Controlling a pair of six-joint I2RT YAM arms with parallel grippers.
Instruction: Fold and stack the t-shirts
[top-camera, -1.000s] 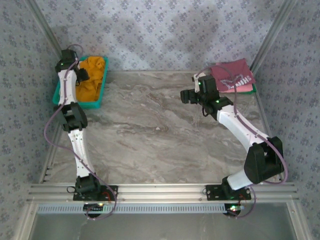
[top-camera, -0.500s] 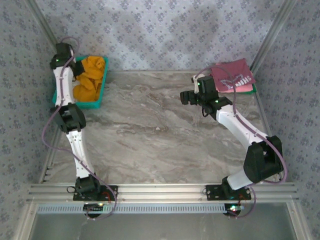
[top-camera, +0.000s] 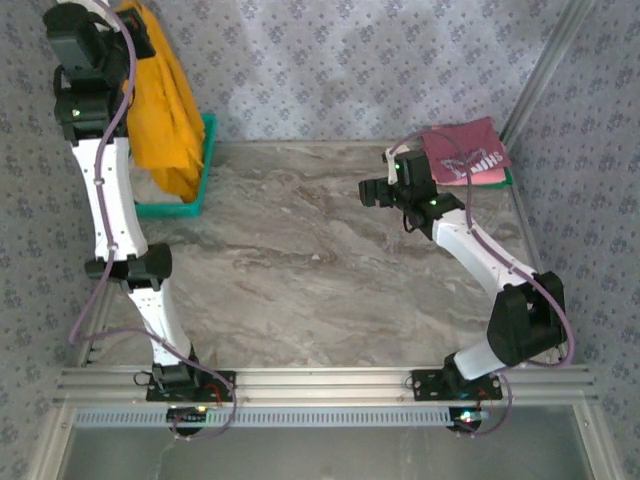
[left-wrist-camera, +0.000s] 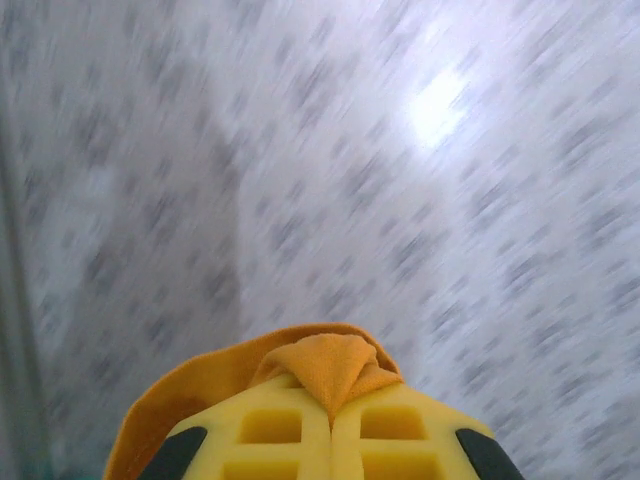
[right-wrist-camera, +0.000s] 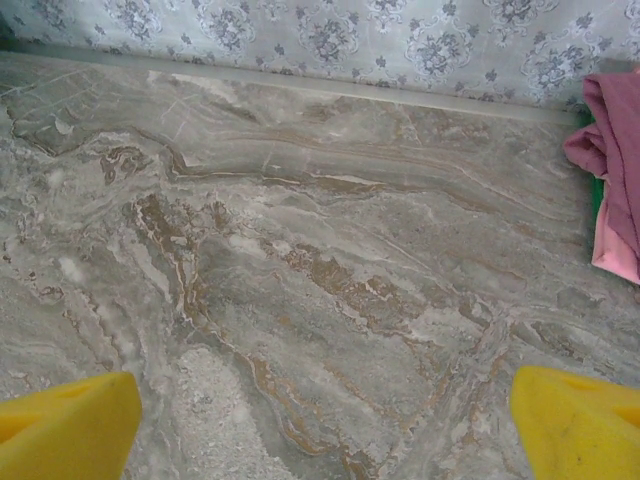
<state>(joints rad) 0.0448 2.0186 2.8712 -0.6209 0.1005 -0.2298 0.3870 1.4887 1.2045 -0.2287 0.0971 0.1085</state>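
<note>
Slippage is worrying me: my left gripper (left-wrist-camera: 331, 425) is pinching only a small bunch of the mustard-yellow t-shirt (top-camera: 165, 110), dangling high over the bin (top-camera: 170, 210) at far left; my right gripper (right-wrist-camera: 325, 420) is gaping wide, empty.

Soft, matt, creased cloth is seen in the yellow shirt (left-wrist-camera: 330, 365) pinched in the left claw (left-wrist-camera: 330, 425), whose fingers (left-wrist-camera: 400, 440) are of matt yellow plastic moulded with square hollows. Below the right claw (right-wrist-camera: 320, 425) the surface (right-wrist-camera: 300, 250) is smooth, marble-veined and faintly glossy. To its right, matt cloth is seen in the maroon shirt (right-wrist-camera: 615, 120) and the pink shirt (right-wrist-camera: 620, 250).
</note>
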